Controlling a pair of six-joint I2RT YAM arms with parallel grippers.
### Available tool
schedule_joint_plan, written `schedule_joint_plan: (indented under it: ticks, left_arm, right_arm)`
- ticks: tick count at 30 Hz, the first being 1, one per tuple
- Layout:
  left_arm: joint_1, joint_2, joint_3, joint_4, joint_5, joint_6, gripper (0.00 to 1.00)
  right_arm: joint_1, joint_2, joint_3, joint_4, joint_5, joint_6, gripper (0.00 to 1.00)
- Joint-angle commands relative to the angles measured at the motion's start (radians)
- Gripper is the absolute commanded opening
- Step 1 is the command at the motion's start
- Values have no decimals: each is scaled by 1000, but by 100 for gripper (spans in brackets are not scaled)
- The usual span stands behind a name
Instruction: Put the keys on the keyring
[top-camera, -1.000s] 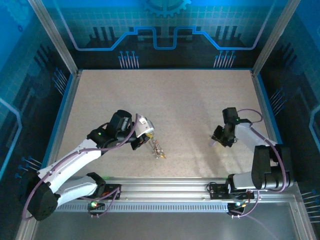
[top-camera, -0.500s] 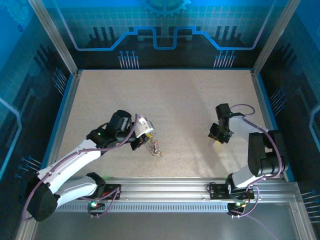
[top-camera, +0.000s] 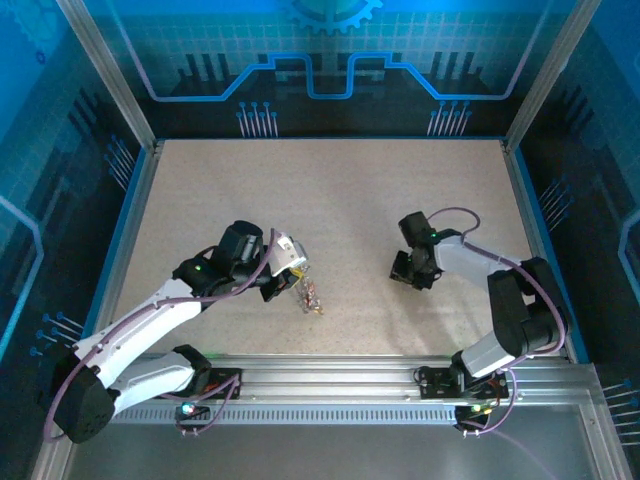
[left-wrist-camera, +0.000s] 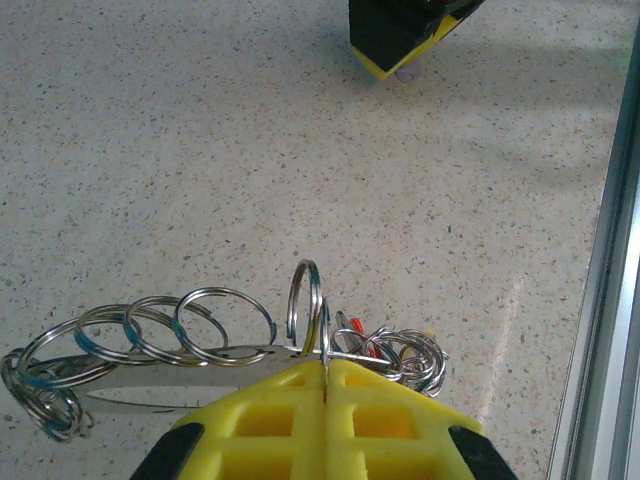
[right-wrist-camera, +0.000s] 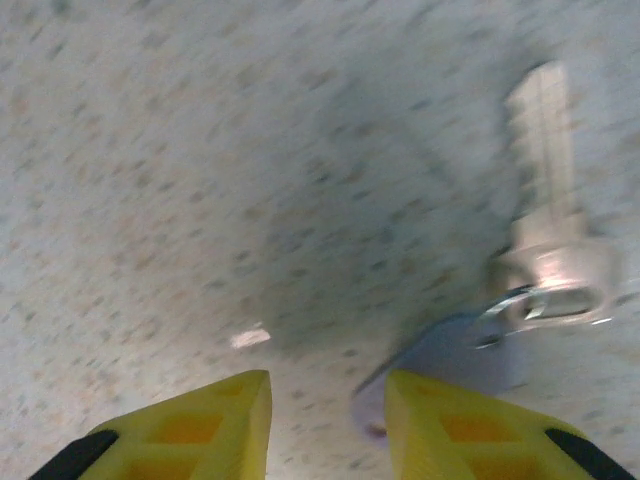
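Observation:
My left gripper (left-wrist-camera: 327, 365) is shut on a thin steel ring of the keyring (left-wrist-camera: 305, 300), a bunch of linked split rings on a flat metal bar, held well above the table. A red key (left-wrist-camera: 372, 340) hangs among the rings on its right side. In the top view this bunch (top-camera: 312, 297) dangles from the left gripper (top-camera: 298, 283) near the table's front centre. My right gripper (right-wrist-camera: 326, 385) is open and low over the table. A silver key (right-wrist-camera: 455, 355) with a pale lilac tag lies flat against the inner edge of its right finger (right-wrist-camera: 450, 420).
The speckled table (top-camera: 330, 200) has free room behind and between the arms. An aluminium rail (top-camera: 330, 375) runs along the front edge, close to the keyring bunch. The right gripper (left-wrist-camera: 400, 40) shows in the left wrist view, ahead of the rings.
The right arm has swung left toward the table's centre, closer to the left gripper, and its jaws have opened a little wider. The left gripper and the rings have barely moved.

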Motion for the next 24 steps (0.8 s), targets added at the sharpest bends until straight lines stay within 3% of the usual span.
schedule_joint_plan:
  ticks: [1,5,13,24]
  left_arm:
    - [5,-20,23,-4,32,16,0]
    - [5,-25,22,-6,32,16,0]
    - [5,-28,23,-6,38,15,0]
    - [5,-27,22,-5,38,13,0]
  right_arm:
    - [15,-17,42,-8,-38,35,37]
    - [-13,-60,55,-54,3,-12,38]
    - [-166,-77,53,-141,75,-38,36]
    - [-158,35,124,-149,78,-74,35]
